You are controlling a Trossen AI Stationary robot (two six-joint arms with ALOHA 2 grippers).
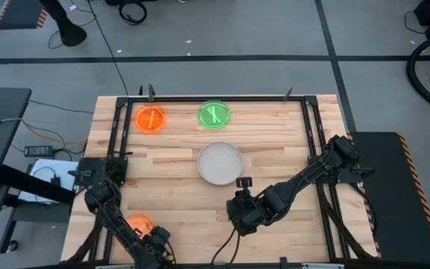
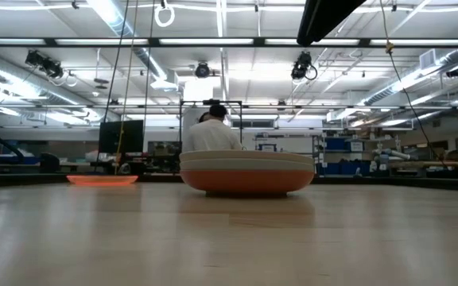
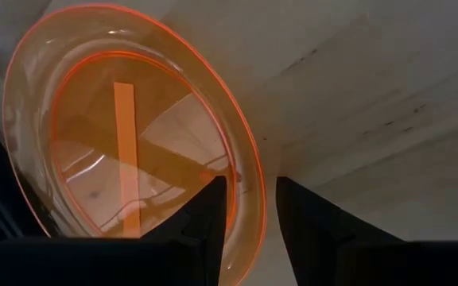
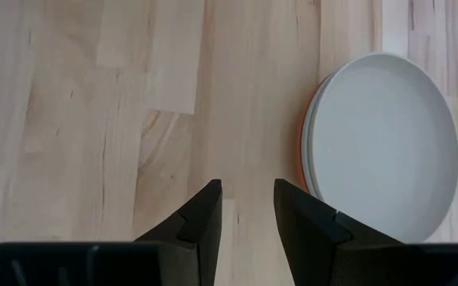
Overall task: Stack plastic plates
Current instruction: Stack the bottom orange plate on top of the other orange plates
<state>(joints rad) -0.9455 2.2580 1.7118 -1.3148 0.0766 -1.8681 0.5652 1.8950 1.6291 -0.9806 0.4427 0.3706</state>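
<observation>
While left end effector (image 3: pixel 249 214) straddles orange plate (image 3: pixel 133 135) rim, table (image 1: pixel 275 217) edge near

No legible text, labels, brands, numbers or signs anywhere: not on plates, surface, arms or room.

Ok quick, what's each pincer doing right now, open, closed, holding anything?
Left pincer: part open, astride the rim of a small orange plate at the table's near edge.
Right pincer: open, holding nothing, over bare wood beside the plate stack.
</observation>
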